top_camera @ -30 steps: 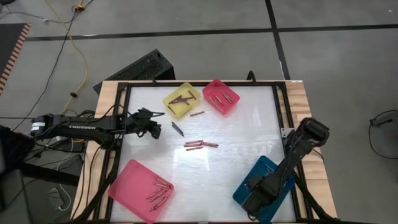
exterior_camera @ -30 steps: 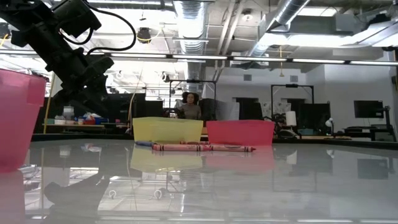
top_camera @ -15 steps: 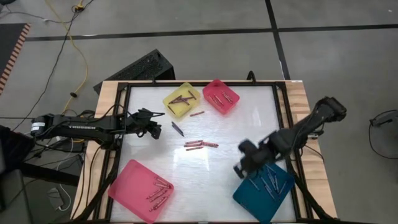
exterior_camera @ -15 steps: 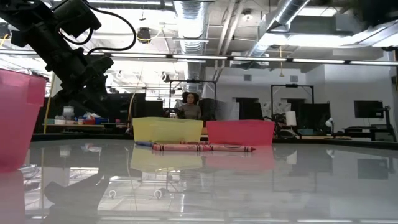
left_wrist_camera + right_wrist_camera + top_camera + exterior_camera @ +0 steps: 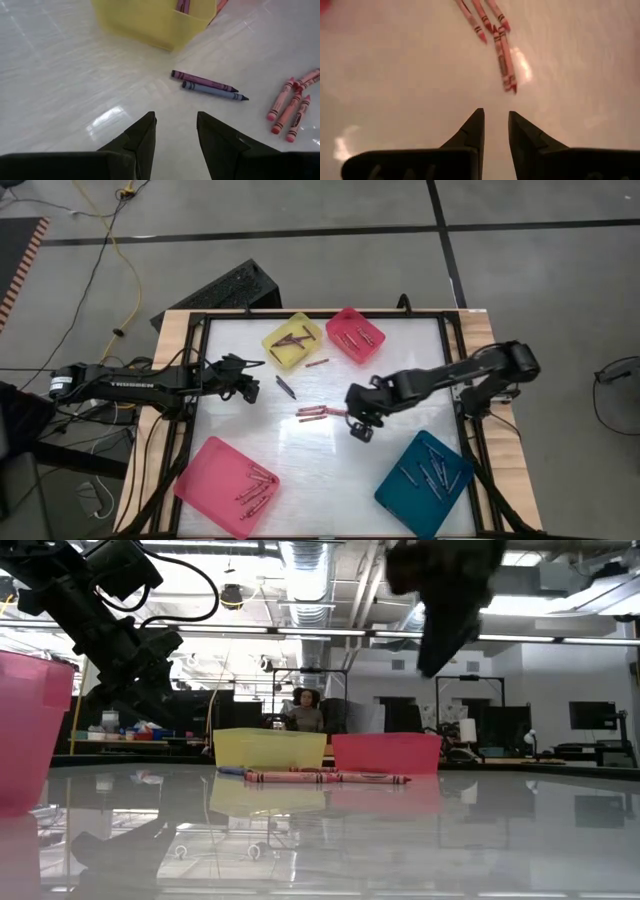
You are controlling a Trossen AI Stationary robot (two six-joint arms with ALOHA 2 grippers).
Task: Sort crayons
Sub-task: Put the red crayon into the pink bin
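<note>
White tabletop [image 5: 400, 360]: right gripper [image 5: 495, 125], fingers slightly parted and empty, hovers near red crayons [image 5: 322, 413] lying mid-table touching one another; a pinch risks grabbing several or scattering them.

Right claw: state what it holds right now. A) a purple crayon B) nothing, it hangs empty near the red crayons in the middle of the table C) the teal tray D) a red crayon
B: the right wrist view shows a bare gap between the right claw fingers, with the red crayons lying on the table beyond them.
</note>
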